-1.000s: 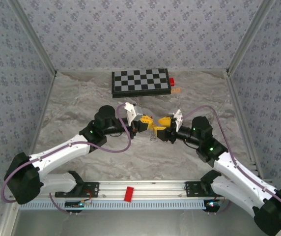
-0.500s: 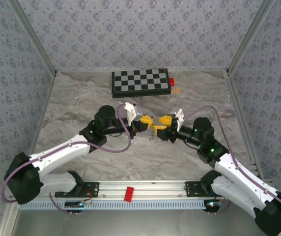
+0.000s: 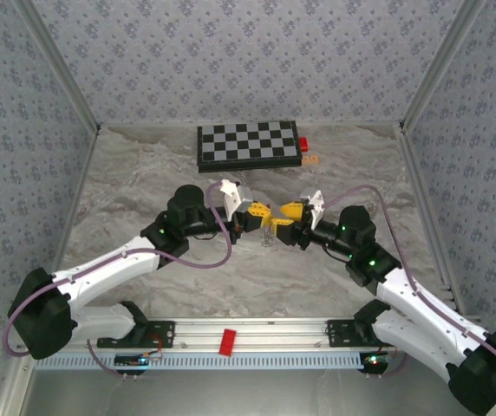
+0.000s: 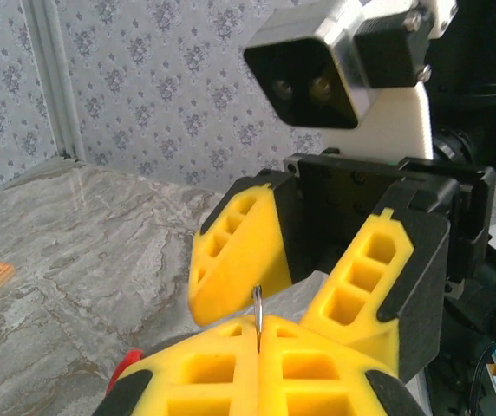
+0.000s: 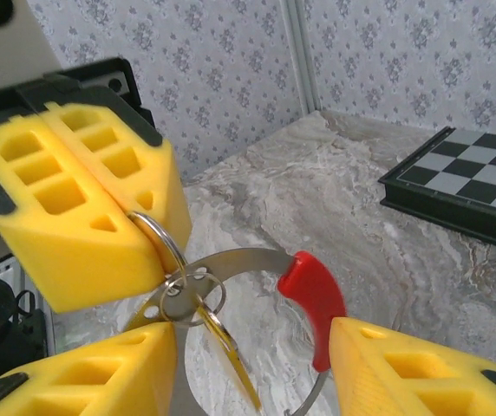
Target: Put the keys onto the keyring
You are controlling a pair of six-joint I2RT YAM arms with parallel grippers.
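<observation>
Right jaws have crept back from your left jaws, which are clenched on the keyring [image 5: 235, 256], held up mid-scene. Right ones straddle it, grip unclear. Pull apart now and the dangling key [image 5: 233, 364] could slip off.

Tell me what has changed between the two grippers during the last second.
The right gripper has drawn back a little, away from the left gripper, so the keyring shows more between them from above. Nothing was taken hold of or let go. The left gripper stays shut on the keyring, the right jaws stay open around it, and the chessboard has not moved.
</observation>
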